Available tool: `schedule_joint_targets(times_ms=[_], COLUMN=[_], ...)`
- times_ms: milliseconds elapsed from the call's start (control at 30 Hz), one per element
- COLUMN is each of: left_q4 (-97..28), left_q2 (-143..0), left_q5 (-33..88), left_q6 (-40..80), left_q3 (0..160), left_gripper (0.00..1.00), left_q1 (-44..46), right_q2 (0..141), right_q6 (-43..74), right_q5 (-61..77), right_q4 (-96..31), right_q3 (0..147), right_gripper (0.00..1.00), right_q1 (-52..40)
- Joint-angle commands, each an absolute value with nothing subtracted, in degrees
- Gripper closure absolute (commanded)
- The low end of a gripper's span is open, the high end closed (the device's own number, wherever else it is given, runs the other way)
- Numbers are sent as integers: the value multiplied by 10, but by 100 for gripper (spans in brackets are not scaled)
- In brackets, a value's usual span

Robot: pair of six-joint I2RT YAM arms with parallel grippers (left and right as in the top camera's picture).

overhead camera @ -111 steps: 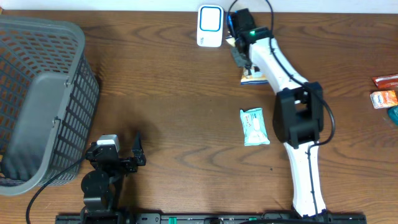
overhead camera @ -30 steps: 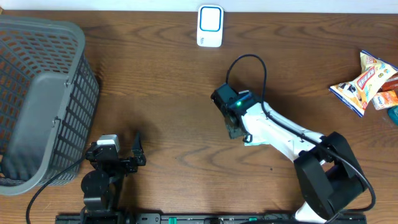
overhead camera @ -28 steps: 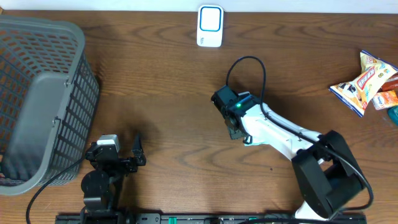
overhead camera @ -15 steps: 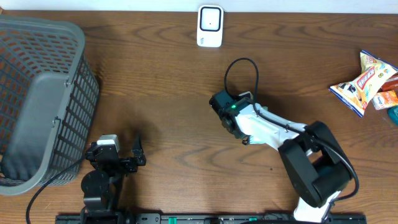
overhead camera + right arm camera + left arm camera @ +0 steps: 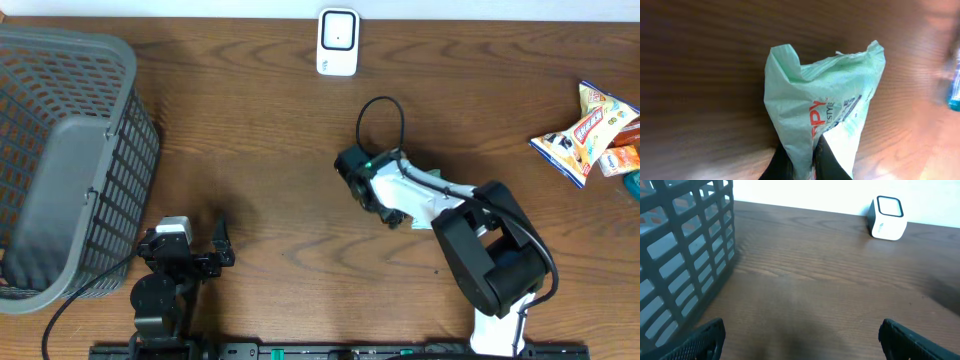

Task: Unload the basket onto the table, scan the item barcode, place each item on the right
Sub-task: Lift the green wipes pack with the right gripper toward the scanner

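A pale green plastic packet [image 5: 825, 90] with red and dark print fills the right wrist view, pinched at its lower edge by my right gripper [image 5: 804, 160], which is shut on it over the wood. Seen from overhead, that gripper [image 5: 385, 205] sits mid-table and the arm hides nearly all of the packet. The white scanner [image 5: 338, 42] with a blue-rimmed face stands at the table's back edge, and it also shows in the left wrist view as the scanner [image 5: 887, 217]. My left gripper [image 5: 205, 255] rests at the front left, open with nothing in it; in its own view the left gripper [image 5: 802, 345] spans bare wood.
A large grey mesh basket [image 5: 60, 150] fills the left side, close beside the left arm, its wall [image 5: 685, 250] near the left fingers. Several snack packets [image 5: 585, 130] lie at the right edge. A black cable [image 5: 380, 110] loops above the right wrist.
The right gripper has closed on the green packet lying on the table, and its wrist has moved well toward the front of the table. The left arm has not moved.
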State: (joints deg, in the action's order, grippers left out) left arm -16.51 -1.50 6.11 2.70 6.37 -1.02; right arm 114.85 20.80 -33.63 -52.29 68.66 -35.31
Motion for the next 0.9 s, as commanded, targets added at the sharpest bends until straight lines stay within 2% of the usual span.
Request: schedule_joint_targets(times_ms=[0, 167, 433, 633, 767, 867], left_q4=[-179, -179, -179, -179, -179, -179], left_q2=[-14, -14, -14, -14, -14, -14], left_q5=[69, 69, 69, 69, 69, 69], left_q6=[17, 17, 17, 17, 17, 17], left_q3=[55, 55, 55, 55, 55, 55], left_gripper=[2, 2, 2, 2, 2, 2], left_q1=[-12, -12, -12, -12, -12, -12], right_q2=[1111, 1054, 1066, 1095, 1095, 1095], right_q6=[55, -87, -236, -258, -184, -178], right_q5=[-35, 351, 641, 890, 895, 895], right_q4=[-540, -554, -559, -506, -487, -486], right_q3=[750, 780, 752, 737, 738, 738], right_gripper=[99, 99, 99, 99, 99, 99], right_q1=[-345, -319, -283, -274, -274, -274])
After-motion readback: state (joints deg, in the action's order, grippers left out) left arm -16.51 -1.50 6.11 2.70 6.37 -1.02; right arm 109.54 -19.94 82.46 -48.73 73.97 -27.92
